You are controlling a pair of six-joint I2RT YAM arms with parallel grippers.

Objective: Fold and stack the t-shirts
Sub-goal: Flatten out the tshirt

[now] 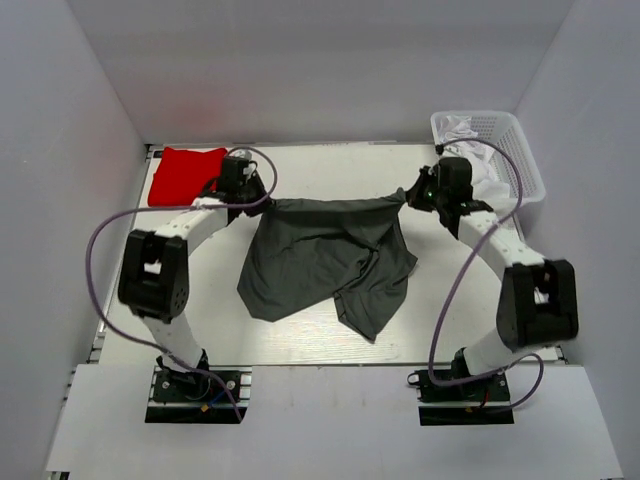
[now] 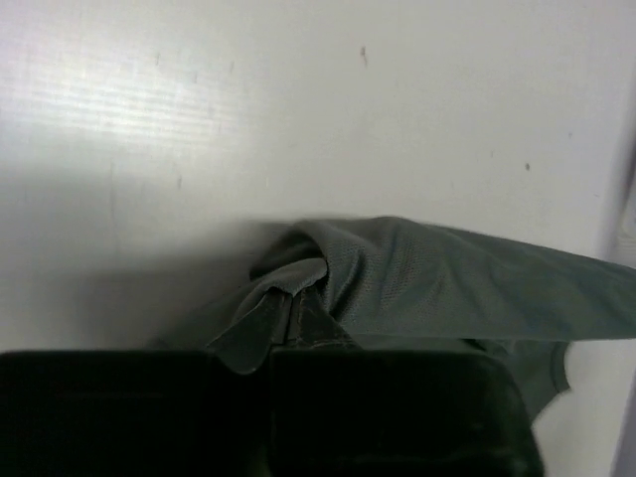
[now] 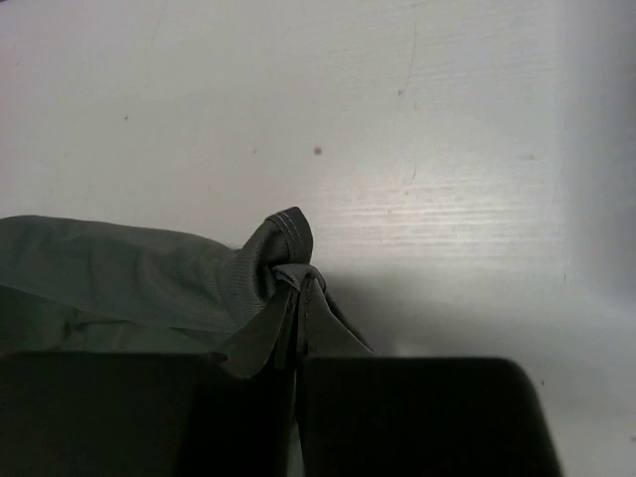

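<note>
Top external: left gripper (image 1: 266, 202), right gripper (image 1: 406, 197) both clamped on grey t-shirt (image 1: 320, 258) corners.

Left hand (image 2: 294, 328) pinching bunched grey t-shirt (image 2: 447, 283).

We see a plain dark charcoal grey t-shirt (image 1: 325, 260) with no print, its weave finely meshed in the wrist views. The red t-shirt (image 1: 183, 175) is bright and plain. The table (image 1: 330, 335) is white with faint streaks. The basket (image 1: 525, 165) is white latticework. The arms (image 1: 200, 225) are white with black joints, and their cables (image 1: 90, 262) are purple.
</note>
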